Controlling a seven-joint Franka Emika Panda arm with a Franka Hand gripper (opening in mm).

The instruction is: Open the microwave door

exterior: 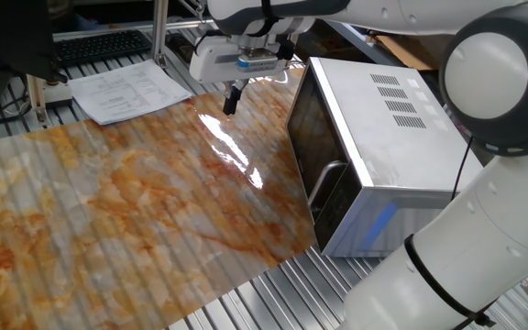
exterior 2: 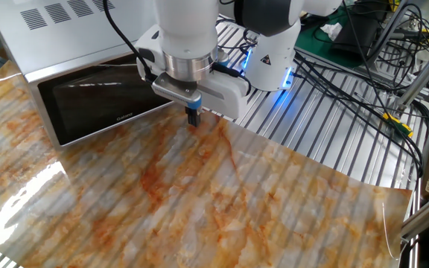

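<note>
Gleaming dark glass microwave door sits shut beside marbled, glossy mat.

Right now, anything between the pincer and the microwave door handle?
Nothing visible. The pincer hangs above the marbled table mat, in front of the microwave door. The handle sits at the door's near end, with only bare mat and open air in between.

We see a robotics lab: ribbed aluminium bench, tangled black cables and black keyboard behind the pincer.
</note>
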